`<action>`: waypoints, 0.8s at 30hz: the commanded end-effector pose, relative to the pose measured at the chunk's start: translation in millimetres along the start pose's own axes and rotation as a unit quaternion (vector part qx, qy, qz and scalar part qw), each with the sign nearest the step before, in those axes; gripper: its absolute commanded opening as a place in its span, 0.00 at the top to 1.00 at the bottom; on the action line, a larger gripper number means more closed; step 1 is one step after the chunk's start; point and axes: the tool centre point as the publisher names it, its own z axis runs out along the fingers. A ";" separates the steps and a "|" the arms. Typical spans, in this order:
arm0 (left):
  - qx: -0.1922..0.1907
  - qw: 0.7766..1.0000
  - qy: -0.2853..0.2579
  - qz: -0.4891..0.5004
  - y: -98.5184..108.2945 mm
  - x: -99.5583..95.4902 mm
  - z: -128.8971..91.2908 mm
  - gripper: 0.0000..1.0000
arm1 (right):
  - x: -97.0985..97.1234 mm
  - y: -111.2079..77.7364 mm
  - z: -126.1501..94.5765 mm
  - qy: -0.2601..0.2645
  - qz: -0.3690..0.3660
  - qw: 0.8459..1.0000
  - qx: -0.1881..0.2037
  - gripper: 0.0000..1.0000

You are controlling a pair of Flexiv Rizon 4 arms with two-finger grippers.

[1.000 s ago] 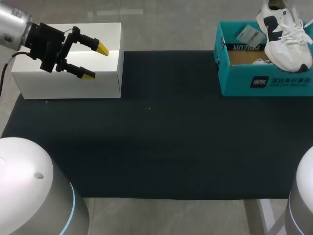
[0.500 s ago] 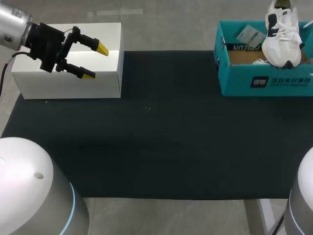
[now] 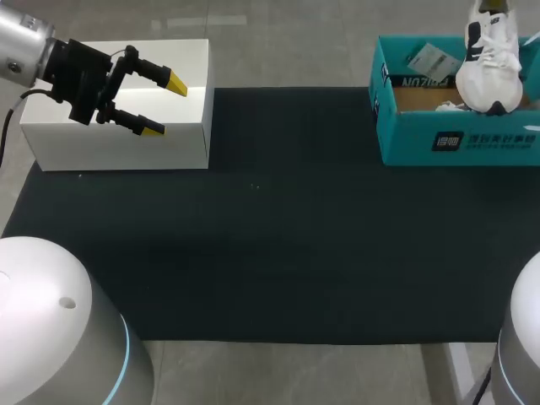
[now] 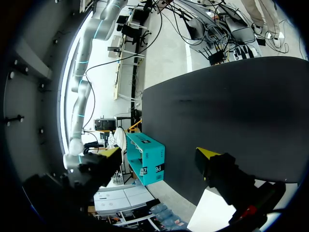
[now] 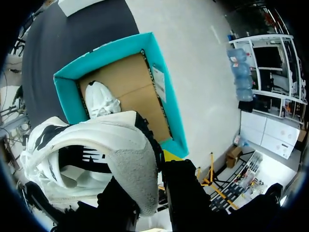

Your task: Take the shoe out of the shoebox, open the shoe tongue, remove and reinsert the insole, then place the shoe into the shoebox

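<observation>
Shoe (image 3: 489, 55) hanging toe-down over open teal shoebox (image 3: 456, 143), which is sitting at far-right corner of black mat (image 3: 270, 253). My R gripper (image 5: 149, 166) is clenching shoe at heel collar, one finger each side; gripper itself is sitting outside head cam. R wrist cam looking down into box: 2nd white shoe (image 5: 101, 99) lying on cardboard floor. My L gripper (image 3: 156, 105) hovering over white box (image 3: 118, 143) at far-left corner, fingers spread wide, gripping nothing.
</observation>
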 end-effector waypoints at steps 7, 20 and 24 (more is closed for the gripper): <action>0.001 1.000 0.003 0.000 0.7 -0.6 -0.4 0.00 | -48.3 -32.9 36.8 0.017 -0.017 1.000 0.002 1.00; 0.001 1.000 0.003 0.000 0.7 -0.6 -0.4 0.00 | -73.4 -53.7 61.8 0.061 0.060 0.996 0.039 1.00; 0.001 1.000 0.003 0.000 0.7 -0.6 -0.4 0.00 | -80.3 -61.0 61.3 0.068 0.160 0.984 0.037 1.00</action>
